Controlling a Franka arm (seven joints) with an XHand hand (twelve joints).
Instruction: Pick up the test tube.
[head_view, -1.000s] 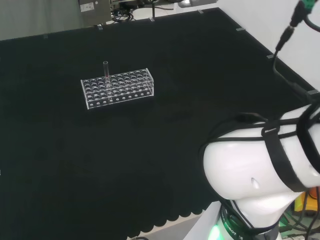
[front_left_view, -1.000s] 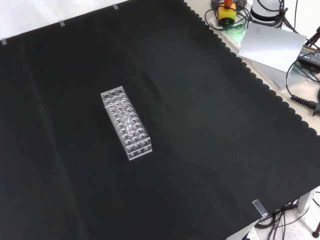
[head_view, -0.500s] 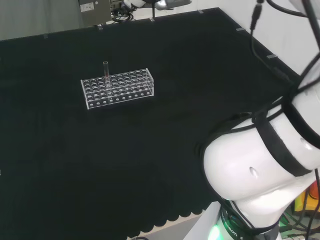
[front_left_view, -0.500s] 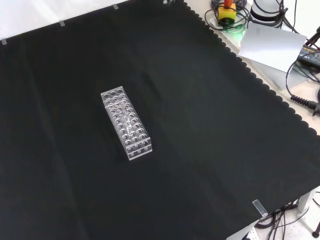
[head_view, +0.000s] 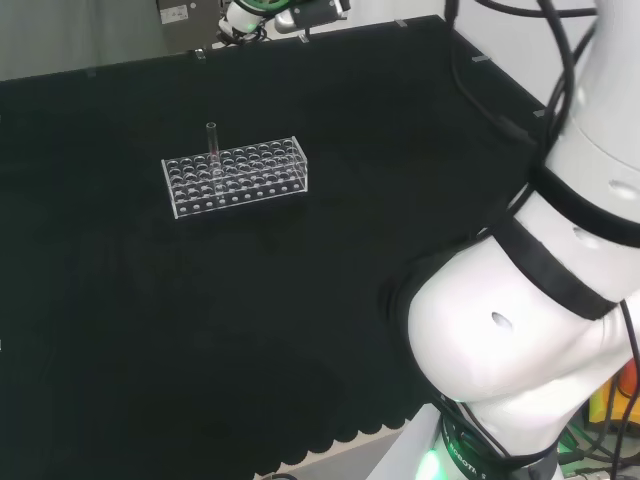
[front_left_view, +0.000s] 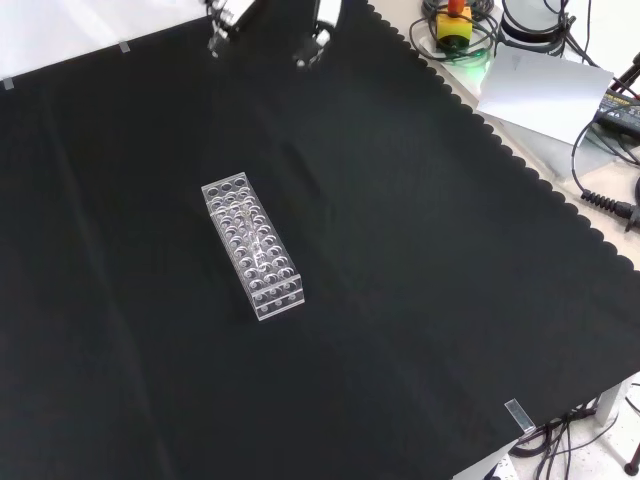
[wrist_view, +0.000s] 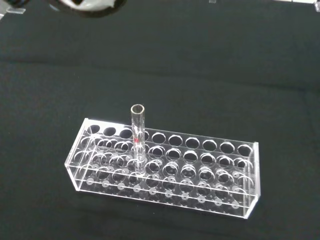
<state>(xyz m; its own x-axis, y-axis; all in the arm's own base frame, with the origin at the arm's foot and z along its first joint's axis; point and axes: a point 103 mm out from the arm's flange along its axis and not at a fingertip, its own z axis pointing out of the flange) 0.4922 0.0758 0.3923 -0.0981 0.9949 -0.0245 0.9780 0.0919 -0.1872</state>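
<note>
The test tube (wrist_view: 137, 142) stood upright in a clear rack (wrist_view: 165, 170) on the bench (front_left_view: 420, 260), its long axis vertical, mouth up. In the front view the hand (front_left_view: 315, 40) hung at the top edge, well apart from the rack, which lay below it. Its fingers were spread.

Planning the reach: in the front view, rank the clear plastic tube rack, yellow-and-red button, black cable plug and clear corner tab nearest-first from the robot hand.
1. Clear plastic tube rack, mid-cloth, and yellow-and-red button, top right: too close to call.
2. Black cable plug, right edge.
3. Clear corner tab, bottom right.
</note>
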